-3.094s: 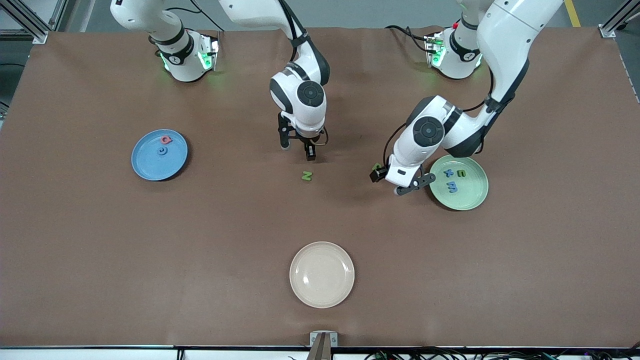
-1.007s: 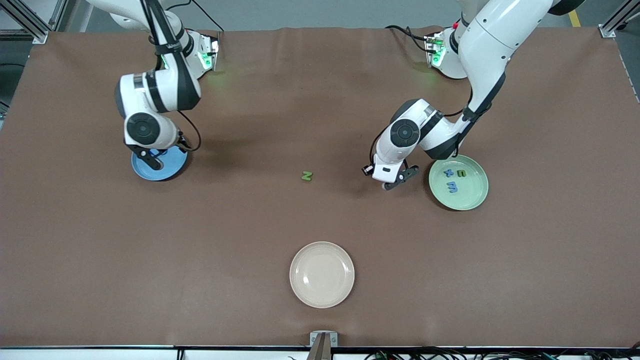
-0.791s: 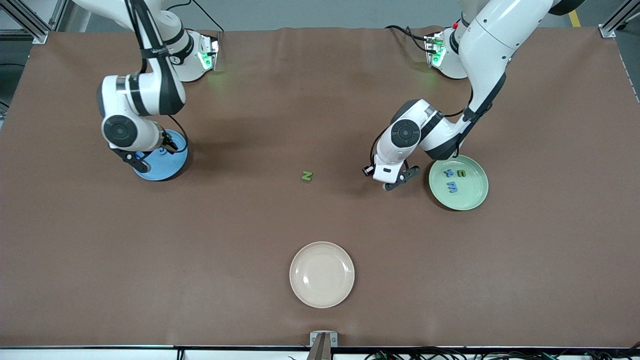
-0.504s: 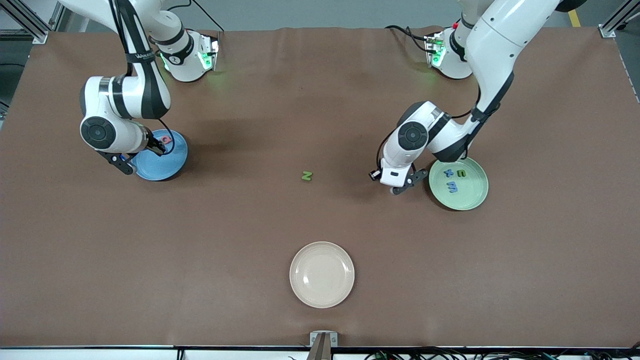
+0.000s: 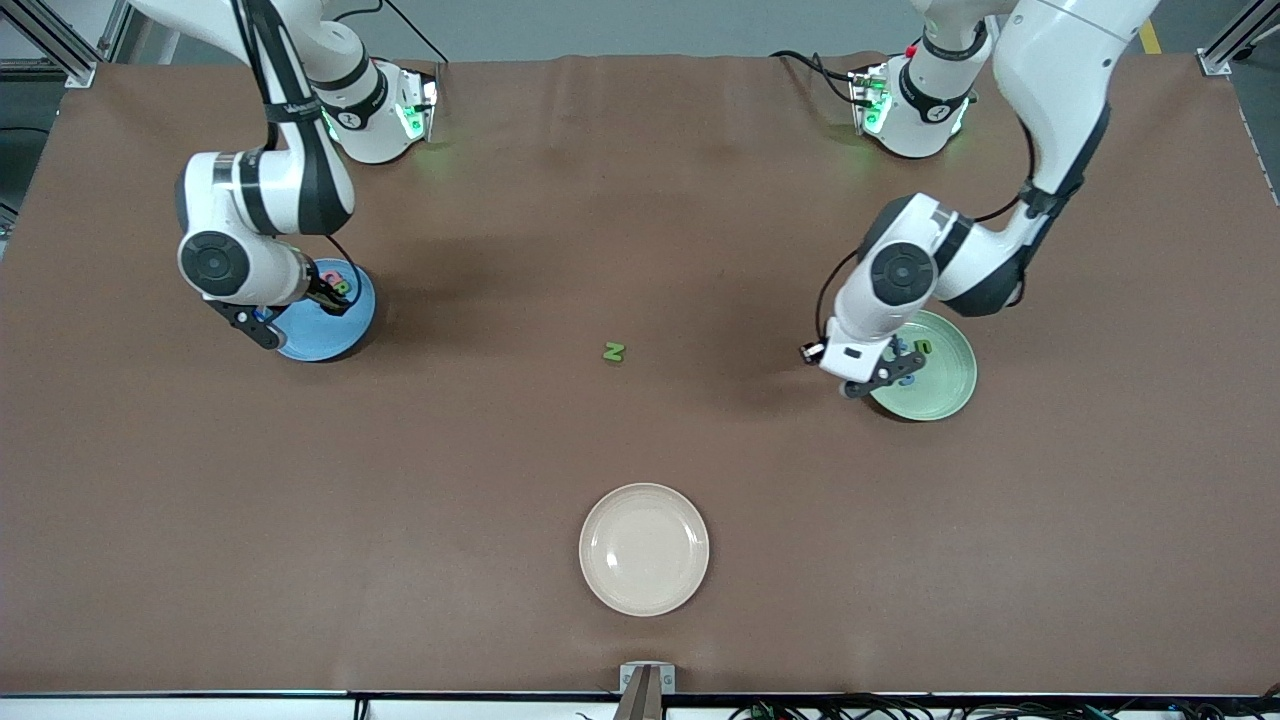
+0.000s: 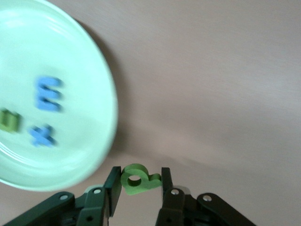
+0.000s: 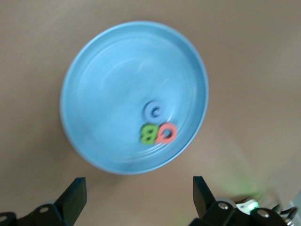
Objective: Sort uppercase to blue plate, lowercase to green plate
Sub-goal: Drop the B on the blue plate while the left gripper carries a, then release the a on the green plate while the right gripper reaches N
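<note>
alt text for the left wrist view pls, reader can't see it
The left gripper is shut on a small green p, just off the rim of the pale green plate. On the plate lie a blue m, a blue plus-shaped piece and a green letter.

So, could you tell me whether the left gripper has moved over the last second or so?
Yes. The left gripper, holding the green p, has shifted toward the green plate and now sits at its rim, farther from the N.

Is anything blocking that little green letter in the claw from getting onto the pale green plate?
Nothing visible does. The left gripper holds the small green letter p just beside the pale mint-green plate's rim; only bare brown tabletop lies between them.
</note>
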{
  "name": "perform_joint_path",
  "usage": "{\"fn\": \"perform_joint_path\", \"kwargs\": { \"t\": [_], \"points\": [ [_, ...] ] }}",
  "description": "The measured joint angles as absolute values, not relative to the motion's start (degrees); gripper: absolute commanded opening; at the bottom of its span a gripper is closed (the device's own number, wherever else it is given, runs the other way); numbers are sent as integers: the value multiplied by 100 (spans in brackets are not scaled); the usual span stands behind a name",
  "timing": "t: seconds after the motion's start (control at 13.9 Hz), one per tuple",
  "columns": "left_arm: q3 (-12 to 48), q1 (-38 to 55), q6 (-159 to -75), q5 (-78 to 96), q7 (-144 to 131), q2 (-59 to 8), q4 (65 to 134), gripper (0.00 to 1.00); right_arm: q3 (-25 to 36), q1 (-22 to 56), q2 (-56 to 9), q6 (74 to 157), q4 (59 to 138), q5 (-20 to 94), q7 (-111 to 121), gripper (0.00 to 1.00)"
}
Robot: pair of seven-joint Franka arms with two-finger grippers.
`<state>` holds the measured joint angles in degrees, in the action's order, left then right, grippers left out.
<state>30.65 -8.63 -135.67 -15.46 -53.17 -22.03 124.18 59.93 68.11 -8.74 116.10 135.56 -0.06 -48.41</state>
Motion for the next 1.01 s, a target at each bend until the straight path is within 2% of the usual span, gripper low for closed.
{"fn": "perform_joint_path", "kwargs": {
  "t": [0.5,0.72,1.01],
  "points": [
    [3213,-2300,-13745,-1550,-3432,-2049,12870,10,5925,8004,-1116,12082,13233,1948,-5634,100],
    [3212,-2578,-14100,-1582,-3099,-2058,12963,11,5675,8127,-1750,12253,12942,2871,-5983,100],
    [3212,-2819,-14509,-2083,-3094,-2219,13015,11,4874,8040,-2912,12298,11853,3205,-7512,100]
  ]
}}
